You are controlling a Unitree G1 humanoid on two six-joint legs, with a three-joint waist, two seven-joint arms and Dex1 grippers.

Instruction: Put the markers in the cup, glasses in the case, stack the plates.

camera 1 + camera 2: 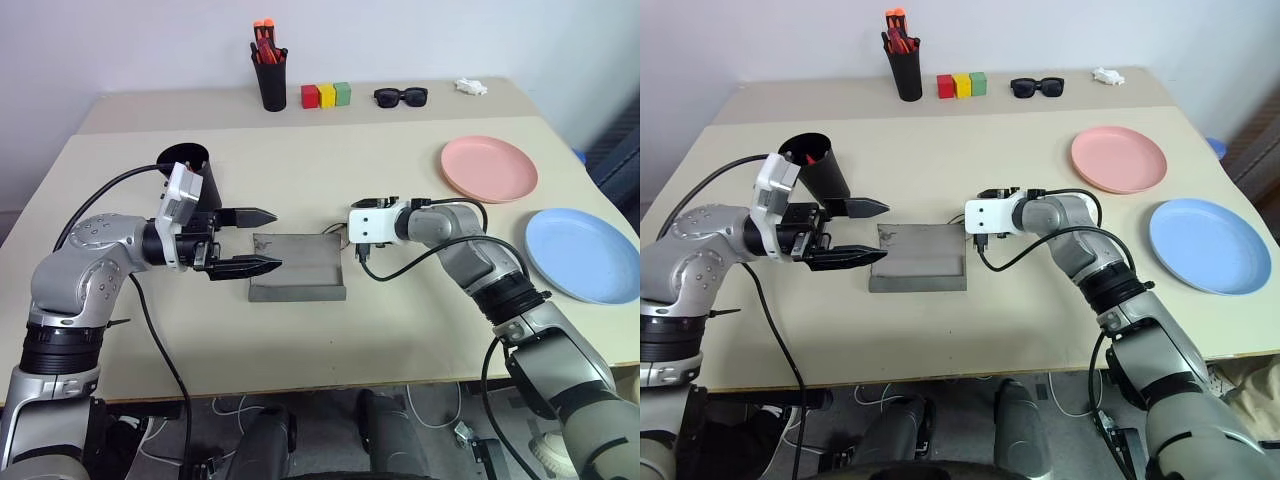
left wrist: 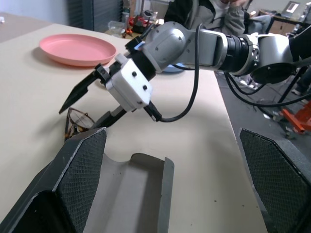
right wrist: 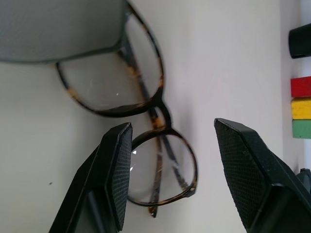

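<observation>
The glasses (image 3: pixel 158 104), thin dark frames with clear roundish lenses, lie folded on the table at the right end of the open grey case (image 1: pixel 297 268). My right gripper (image 3: pixel 172 126) is open and straddles one lens, its fingers (image 2: pixel 77 90) still apart. To the left of the case, my left gripper (image 1: pixel 277 240) hovers open and level, pointing right over the case's left end. Behind it stands the black cup (image 1: pixel 190 165), with a red-orange marker tip (image 1: pixel 810 158) showing inside. At the right lie the pink plate (image 1: pixel 490 167) and the blue plate (image 1: pixel 583 253), side by side.
Along the back edge stand a black pen pot (image 1: pixel 270 80) holding orange-red pens, three coloured blocks (image 1: pixel 327 95), black sunglasses (image 1: pixel 401 96) and a small white object (image 1: pixel 471 87). A person sits beyond the table's right side (image 2: pixel 204 12).
</observation>
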